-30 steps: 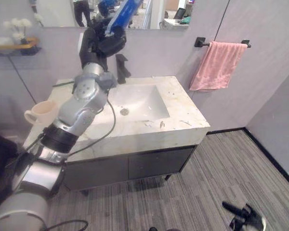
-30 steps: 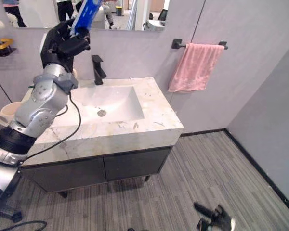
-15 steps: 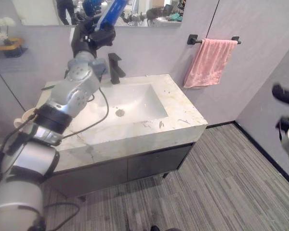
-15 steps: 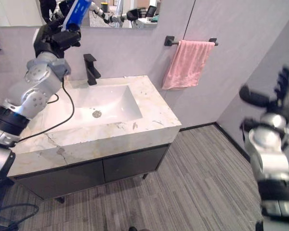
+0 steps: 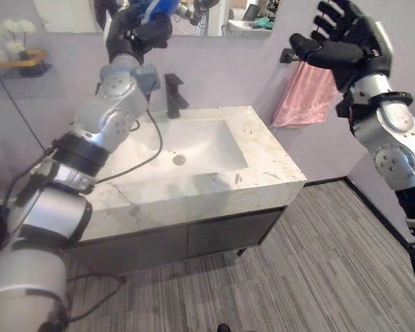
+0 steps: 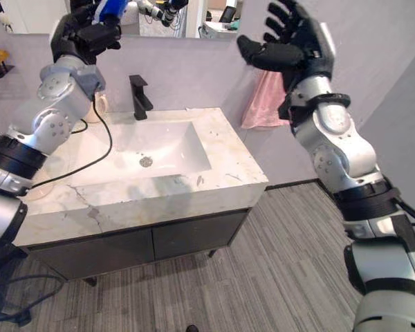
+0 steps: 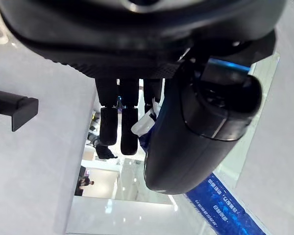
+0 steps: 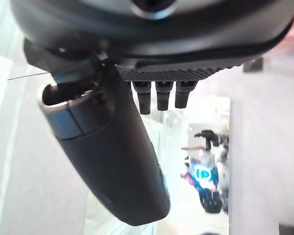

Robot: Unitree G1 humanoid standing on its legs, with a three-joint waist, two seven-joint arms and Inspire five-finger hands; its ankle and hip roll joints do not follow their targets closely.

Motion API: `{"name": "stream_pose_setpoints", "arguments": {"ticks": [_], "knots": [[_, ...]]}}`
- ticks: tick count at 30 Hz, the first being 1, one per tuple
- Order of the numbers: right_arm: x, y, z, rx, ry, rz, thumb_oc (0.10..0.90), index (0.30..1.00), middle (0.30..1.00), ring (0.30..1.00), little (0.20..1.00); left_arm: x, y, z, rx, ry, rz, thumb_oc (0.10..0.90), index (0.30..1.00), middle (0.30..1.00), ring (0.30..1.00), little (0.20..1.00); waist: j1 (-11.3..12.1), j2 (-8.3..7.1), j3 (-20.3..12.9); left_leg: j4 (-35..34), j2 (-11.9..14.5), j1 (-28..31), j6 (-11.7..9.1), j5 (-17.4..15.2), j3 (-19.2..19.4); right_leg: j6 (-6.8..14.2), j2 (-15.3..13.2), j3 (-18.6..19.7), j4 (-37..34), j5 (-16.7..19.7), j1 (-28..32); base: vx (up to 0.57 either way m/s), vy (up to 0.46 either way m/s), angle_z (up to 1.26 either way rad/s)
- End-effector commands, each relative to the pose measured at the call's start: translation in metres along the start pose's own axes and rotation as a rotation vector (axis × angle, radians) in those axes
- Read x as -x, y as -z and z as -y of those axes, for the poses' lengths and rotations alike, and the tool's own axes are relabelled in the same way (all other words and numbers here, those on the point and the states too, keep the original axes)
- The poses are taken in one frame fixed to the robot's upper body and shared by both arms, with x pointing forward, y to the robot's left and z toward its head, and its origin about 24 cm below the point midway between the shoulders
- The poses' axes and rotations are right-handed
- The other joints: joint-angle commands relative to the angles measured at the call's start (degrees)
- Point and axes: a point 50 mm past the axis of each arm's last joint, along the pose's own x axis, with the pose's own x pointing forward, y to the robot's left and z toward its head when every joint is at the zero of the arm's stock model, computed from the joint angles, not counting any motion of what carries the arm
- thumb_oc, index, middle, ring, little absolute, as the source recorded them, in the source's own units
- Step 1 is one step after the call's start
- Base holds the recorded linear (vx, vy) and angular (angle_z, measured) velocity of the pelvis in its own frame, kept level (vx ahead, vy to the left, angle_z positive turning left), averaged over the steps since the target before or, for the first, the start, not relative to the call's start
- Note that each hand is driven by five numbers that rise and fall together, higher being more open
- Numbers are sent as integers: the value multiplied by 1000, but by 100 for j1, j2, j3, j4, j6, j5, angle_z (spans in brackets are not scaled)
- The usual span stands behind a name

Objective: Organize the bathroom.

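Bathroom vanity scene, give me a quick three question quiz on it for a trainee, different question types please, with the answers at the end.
1. True or false: the right hand is closed around the pink towel.
2. Multiple choice: where is the blue object in the left hand? A) lying in the sink, B) up in front of the mirror, C) on the floor.
3. Fill in: the black faucet stands at the back edge of the ____.

Key
1. False: the right hand is raised with fingers spread, in front of the towel, holding nothing.
2. B.
3. Sink.
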Motion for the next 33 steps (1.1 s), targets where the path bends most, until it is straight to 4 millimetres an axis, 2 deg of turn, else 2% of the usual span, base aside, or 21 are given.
{"name": "stream_pose_setpoints", "arguments": {"ticks": [1, 8, 14, 22, 33], "knots": [[-22, -53, -22, -201, -106, 154, 800, 900, 900, 900, 900, -3, -74, 23, 78, 102, 287, 400, 300, 300, 300, 300, 279, 264, -868, 2, -34, -170, -149, -110, -384, 347, 329, -521, 462, -515, -197, -25, -19, -4], [-35, -46, -62, -429, -241, 80, 800, 900, 900, 900, 900, -4, -63, 31, 85, 150, 247, 400, 300, 300, 300, 300, 432, 300, -983, 18, -27, -241, -203, -78, -448, 332, 319, -602, 409, -539, -158, -2, -2, -1], [-42, -46, -82, -480, -269, 78, 800, 900, 900, 900, 900, -4, -56, 37, 88, 178, 226, 400, 300, 300, 300, 300, 503, 332, -1072, 34, 0, -298, -244, -44, -500, 329, 303, -643, 386, -551, -141, 2, -8, -2], [-53, -52, -91, -420, -279, 119, 800, 900, 900, 900, 900, -7, -52, 40, 84, 194, 204, 400, 300, 300, 300, 300, 567, 362, -1185, 80, 29, -383, -281, -30, -541, 338, 268, -682, 348, -551, -125, 13, -5, -4], [-62, -59, -87, -367, -256, 125, 800, 900, 900, 900, 900, -12, -57, 33, 72, 181, 198, 400, 300, 300, 300, 300, 556, 425, -1285, 110, 64, -436, -315, -24, -531, 354, 209, -701, 360, -555, -139, 11, 4, -10]]}}
